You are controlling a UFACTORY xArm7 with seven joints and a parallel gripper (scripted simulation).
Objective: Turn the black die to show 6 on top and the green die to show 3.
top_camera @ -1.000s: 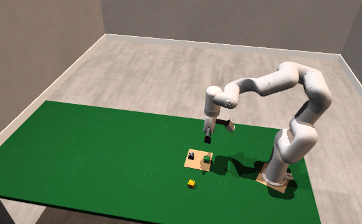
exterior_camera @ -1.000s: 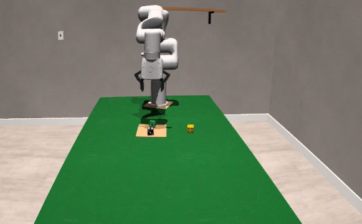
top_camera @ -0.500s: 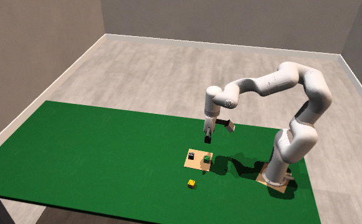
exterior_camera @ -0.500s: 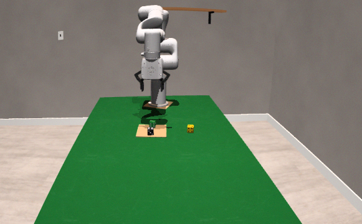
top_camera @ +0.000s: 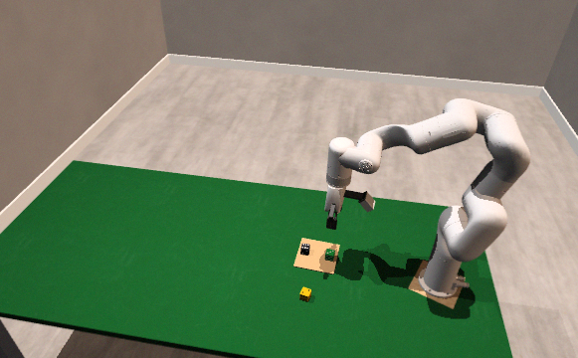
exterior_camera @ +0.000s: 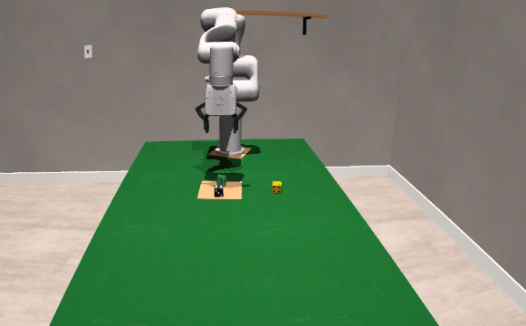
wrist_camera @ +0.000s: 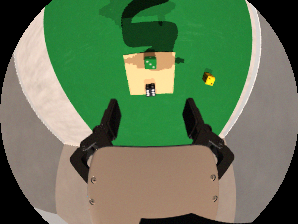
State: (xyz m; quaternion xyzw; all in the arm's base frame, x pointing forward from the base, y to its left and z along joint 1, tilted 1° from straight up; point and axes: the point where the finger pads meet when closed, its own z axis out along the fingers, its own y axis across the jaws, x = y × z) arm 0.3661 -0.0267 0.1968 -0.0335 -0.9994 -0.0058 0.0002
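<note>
A tan mat [top_camera: 316, 255] lies on the green table. The black die [top_camera: 305, 249] sits on the mat's left part and the green die [top_camera: 329, 255] on its right part, apart from each other. Both also show in the exterior view, the black die [exterior_camera: 218, 192] in front of the green die [exterior_camera: 221, 180], and in the wrist view, black [wrist_camera: 150, 88] and green [wrist_camera: 150, 63]. The yellow die [top_camera: 305, 293] lies on the table off the mat. My gripper [top_camera: 331, 222] hangs open and empty high above the mat; its fingers stand wide apart.
The robot base [top_camera: 440, 283] stands on a tan plate to the right of the mat. A wooden shelf [exterior_camera: 285, 15] hangs on the far wall. The table edges are far from the dice.
</note>
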